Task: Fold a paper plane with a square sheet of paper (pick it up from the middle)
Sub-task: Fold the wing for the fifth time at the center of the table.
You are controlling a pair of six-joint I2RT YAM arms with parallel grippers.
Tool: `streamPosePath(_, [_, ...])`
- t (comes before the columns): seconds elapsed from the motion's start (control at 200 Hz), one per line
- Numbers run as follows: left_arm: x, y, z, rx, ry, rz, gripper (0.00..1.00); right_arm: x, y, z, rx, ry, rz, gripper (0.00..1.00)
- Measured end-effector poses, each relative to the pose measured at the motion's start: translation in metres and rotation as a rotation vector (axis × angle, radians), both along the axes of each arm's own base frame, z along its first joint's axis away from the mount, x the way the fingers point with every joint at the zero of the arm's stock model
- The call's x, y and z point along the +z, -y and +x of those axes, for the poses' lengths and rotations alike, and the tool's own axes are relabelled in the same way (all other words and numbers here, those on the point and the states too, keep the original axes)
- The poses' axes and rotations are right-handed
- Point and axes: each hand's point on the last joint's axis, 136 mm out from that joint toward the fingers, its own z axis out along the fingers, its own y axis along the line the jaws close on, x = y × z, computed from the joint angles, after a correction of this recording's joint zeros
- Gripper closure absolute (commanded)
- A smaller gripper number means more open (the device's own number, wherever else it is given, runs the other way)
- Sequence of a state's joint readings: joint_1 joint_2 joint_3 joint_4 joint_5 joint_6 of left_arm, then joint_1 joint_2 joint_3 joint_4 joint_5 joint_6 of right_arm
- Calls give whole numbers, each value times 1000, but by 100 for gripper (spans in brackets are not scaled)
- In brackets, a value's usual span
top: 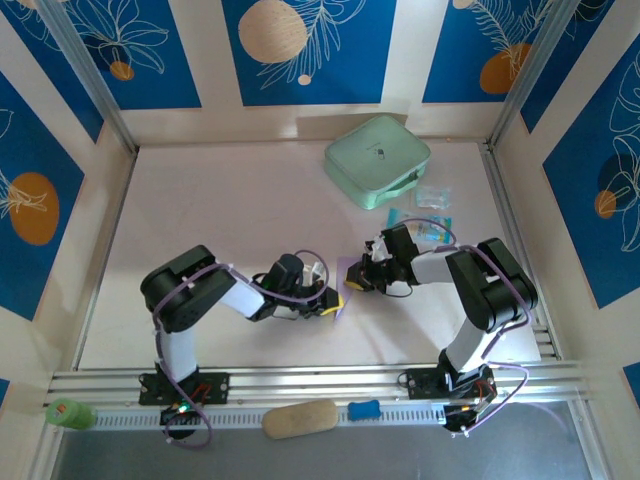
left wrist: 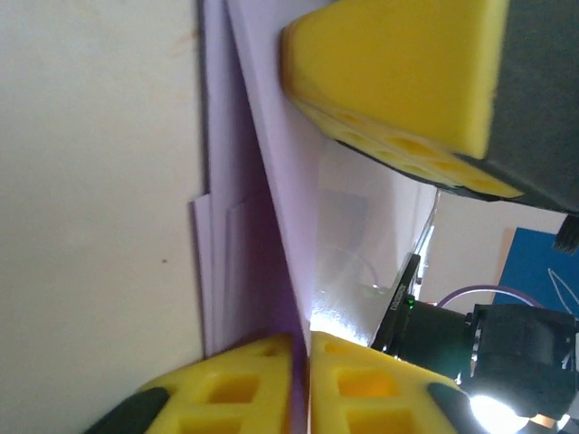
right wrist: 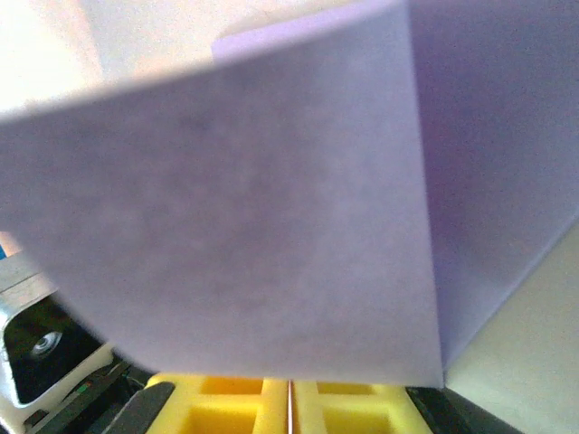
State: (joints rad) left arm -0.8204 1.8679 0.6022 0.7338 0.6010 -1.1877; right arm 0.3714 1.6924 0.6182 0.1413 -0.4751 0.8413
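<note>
Folding is under way: the square sheet of paper [right wrist: 271, 226], doubled along at least one crease, stands on edge over the table [top: 230, 210], on the near side of the mint-green case [top: 377, 160] and well apart from it. The left gripper [left wrist: 301, 362] pinches its edge, pads nearly touching. The right gripper [right wrist: 289, 398] is shut, its fingertips pressed against the sheet from the case side. Which crease this is I cannot tell, perhaps an early one. Next, I judge, the left grip must loosen while the right gripper steadies the sheet. The tabletop is pale and matt. Blue leaf-patterned wall panels [top: 300, 45] rise behind the case, and small blue packets [top: 433, 198] lie just beside it.
</note>
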Motion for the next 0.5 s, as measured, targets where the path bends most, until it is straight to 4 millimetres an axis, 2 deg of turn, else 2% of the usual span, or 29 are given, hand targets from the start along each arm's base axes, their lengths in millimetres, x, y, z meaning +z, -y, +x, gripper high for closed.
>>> streamPosePath(0.185, [0, -3, -1, -44, 26, 78, 81, 0, 0, 0, -2, -2, 0, 91])
streamPosePath(0.5, [-7, -5, -5, -97, 51, 146, 96, 0, 0, 0, -3, -3, 0, 91])
